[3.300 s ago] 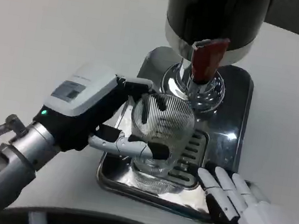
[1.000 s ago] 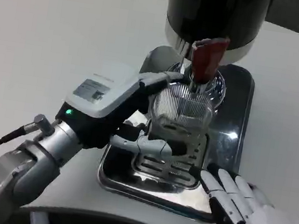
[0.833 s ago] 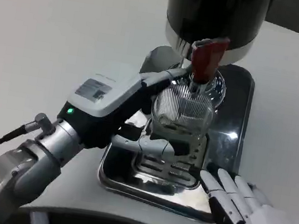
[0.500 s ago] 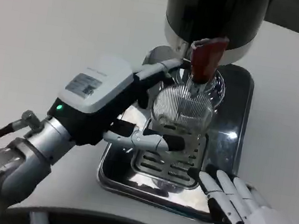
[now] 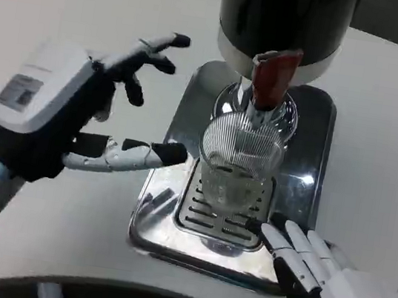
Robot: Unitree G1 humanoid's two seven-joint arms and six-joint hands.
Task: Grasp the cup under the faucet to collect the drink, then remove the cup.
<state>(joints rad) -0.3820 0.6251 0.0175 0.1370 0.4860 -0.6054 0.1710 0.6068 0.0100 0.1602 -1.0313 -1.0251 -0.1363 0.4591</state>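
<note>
Your count: one cup (image 5: 239,166), one dispenser (image 5: 281,23), one red tap lever (image 5: 272,77), one metal drip tray (image 5: 181,116), two hands.

The cup is clear ribbed glass, upright on the slotted grate (image 5: 200,217) of the tray, directly beneath the faucet. It sits near picture centre, a little toward 3 o'clock. Neither hand touches it.

Your left hand (image 5: 76,119) is at 9 o'clock from the cup, clear of it, fingers spread wide with nothing in them. Its upper fingers point toward 2 o'clock over the white table (image 5: 69,17); the lower digit reaches toward 3 o'clock, its black tip near the cup's left side but apart from it.

Your right hand (image 5: 315,275) is at 5 o'clock from the cup, fingers laid out nearly straight and side by side, pointing toward 10 o'clock, holding nothing. The fingertips lie over the tray's near right corner; you cannot tell from here whether they rest on the metal or hang above it.

Hard to make out: the dispenser's upper body is cut off by the top edge. The faucet spout itself is mostly hidden behind the lever and the cup's rim. The liquid level in the cup is unclear through the ribbing and reflections. The right forearm runs off the bottom right corner; the left forearm runs off the lower left.
</note>
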